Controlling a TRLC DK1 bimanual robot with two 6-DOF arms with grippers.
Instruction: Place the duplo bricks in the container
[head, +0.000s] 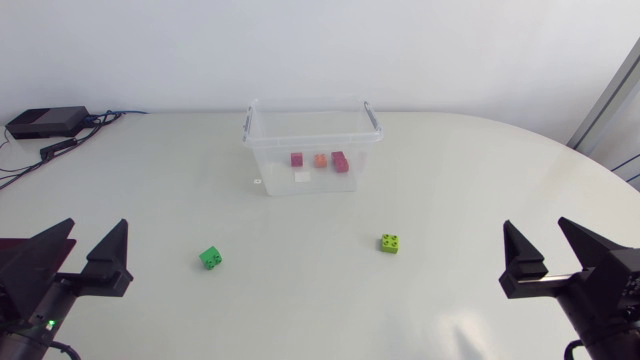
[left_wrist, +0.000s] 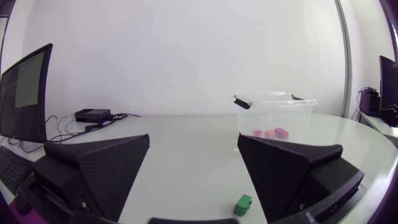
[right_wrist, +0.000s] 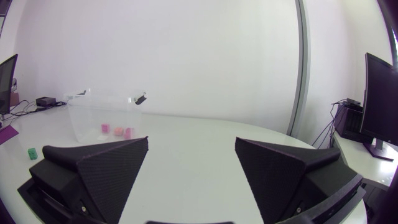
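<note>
— Head view is showing the left gripper (head: 97, 226) and right gripper (head: 535, 224) both gaping wide, gripping nothing.
— Between picks, I'm guessing. The green brick (head: 210, 257) and lime brick (head: 391, 243) are lying loose, well apart, near the container (head: 262, 170).
— One's needing a reach, then a squeeze. Both grippers are getting cut off at the view's edges, and the bricks inside (head: 320, 160) are looking blurry through the plastic.
</note>
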